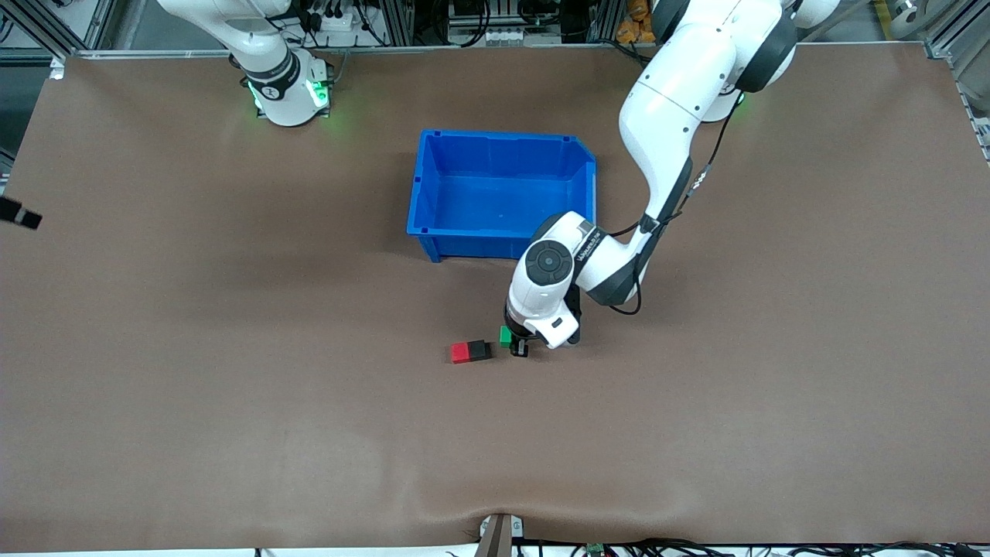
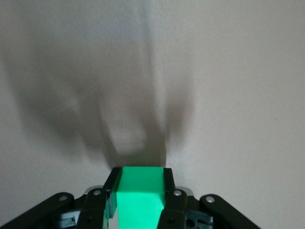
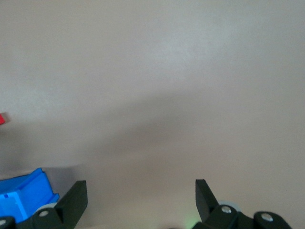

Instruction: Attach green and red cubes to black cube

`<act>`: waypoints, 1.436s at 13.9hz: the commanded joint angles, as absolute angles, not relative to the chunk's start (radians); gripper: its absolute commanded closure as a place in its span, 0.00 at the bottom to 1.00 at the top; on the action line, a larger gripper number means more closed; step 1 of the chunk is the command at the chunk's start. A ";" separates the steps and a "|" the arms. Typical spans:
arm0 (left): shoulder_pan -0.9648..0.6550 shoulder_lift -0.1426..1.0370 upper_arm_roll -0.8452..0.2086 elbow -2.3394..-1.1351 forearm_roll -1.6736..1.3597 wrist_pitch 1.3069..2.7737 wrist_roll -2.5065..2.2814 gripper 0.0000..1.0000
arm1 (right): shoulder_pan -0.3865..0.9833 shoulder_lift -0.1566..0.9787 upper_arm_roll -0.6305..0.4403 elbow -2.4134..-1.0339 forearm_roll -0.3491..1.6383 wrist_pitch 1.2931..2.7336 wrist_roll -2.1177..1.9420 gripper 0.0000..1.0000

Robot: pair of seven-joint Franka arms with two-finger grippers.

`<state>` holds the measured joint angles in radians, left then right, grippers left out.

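Note:
The red cube (image 1: 461, 353) and the black cube (image 1: 479, 350) sit joined side by side on the brown table, nearer the front camera than the blue bin. My left gripper (image 1: 517, 342) is shut on the green cube (image 1: 505, 335) and holds it low over the table, just beside the black cube toward the left arm's end. In the left wrist view the green cube (image 2: 139, 195) fills the gap between the black fingers (image 2: 167, 188). My right gripper (image 3: 141, 191) is open and empty; its arm is moving, with the gripper high up. A sliver of the red cube (image 3: 2, 119) shows in the right wrist view.
An empty blue bin (image 1: 503, 193) stands mid-table, farther from the front camera than the cubes; its corner shows in the right wrist view (image 3: 24, 195). A dark object (image 1: 19, 214) pokes in at the right arm's end of the table.

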<state>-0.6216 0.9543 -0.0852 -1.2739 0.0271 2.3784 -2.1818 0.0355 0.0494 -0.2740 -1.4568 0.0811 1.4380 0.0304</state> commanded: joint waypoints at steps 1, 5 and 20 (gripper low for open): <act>-0.646 0.980 -0.071 -1.229 0.011 2.416 -2.213 1.00 | 0.074 -0.246 -0.226 -1.835 0.003 1.587 0.028 0.00; -0.649 1.017 -0.063 -1.186 0.012 2.453 -2.223 1.00 | 0.061 -0.244 -0.164 -1.823 -0.035 1.586 0.032 0.00; -0.649 0.974 -0.020 -1.175 0.107 2.456 -2.220 0.00 | 0.049 -0.064 -0.170 -1.534 -0.002 1.451 0.021 0.00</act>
<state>-0.6401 1.0151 -0.0479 -1.1784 0.0568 2.4927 -2.2064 0.0500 -0.0709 -0.1709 -1.5559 -0.0179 1.4677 0.0300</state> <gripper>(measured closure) 0.000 0.000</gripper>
